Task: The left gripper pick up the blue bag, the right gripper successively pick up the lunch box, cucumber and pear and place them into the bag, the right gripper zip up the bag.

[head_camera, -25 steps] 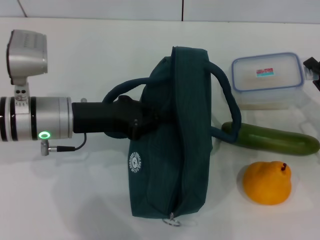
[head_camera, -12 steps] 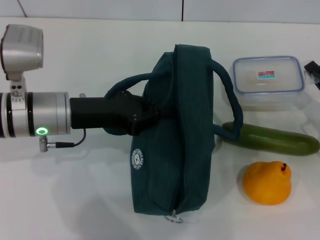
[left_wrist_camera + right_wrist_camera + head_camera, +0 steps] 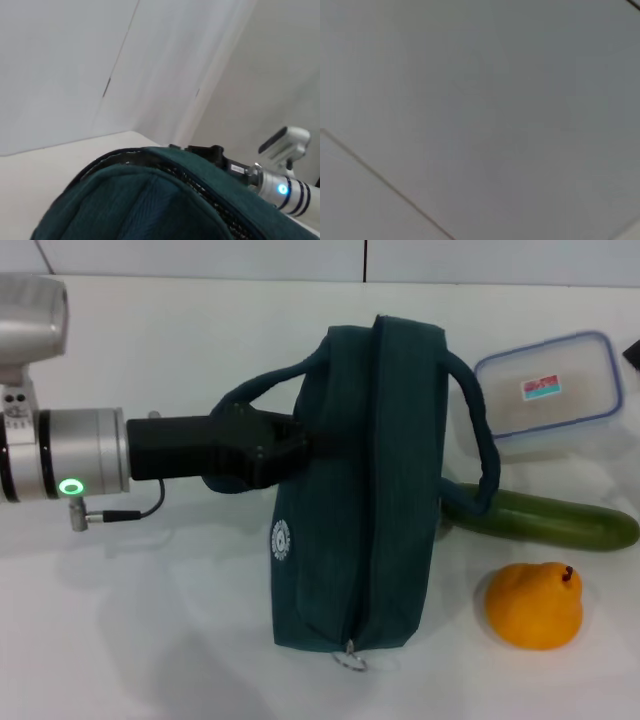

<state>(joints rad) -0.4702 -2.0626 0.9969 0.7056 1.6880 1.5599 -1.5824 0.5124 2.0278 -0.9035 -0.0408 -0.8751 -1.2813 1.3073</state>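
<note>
On the white table (image 3: 150, 640), the bag (image 3: 370, 490) is the largest item: dark teal, lying lengthwise mid-scene, zipper seam up, metal pull ring (image 3: 350, 658) at the near end. A round white logo (image 3: 282, 540) is seen on its left side. One handle (image 3: 255, 400) arches off the left side, the other (image 3: 480, 435) off the right, its loop resting against the cucumber.

The left arm (image 3: 70, 455) is extended in from the left, green ring light on. The left gripper (image 3: 300, 445) is pressed into the bag's left side under the handle; fingers are closed on the fabric, holding the bag. In the left wrist view only the bag's top (image 3: 150, 200) is shown close up, with the other arm (image 3: 280, 187) beyond it.

The box (image 3: 550, 385), clear with blue rim and lid closed, is held up off the table by the right gripper at far right, just beside the bag's right handle. The cucumber (image 3: 550, 520) is laid crosswise nearer, touching the bag's right side. The pear (image 3: 533, 605), yellow-orange, is stood in front of the cucumber, apart from the bag.

Of the right arm only a dark sliver (image 3: 633, 353) is seen at the right edge; its gripper is only partly in view.
</note>
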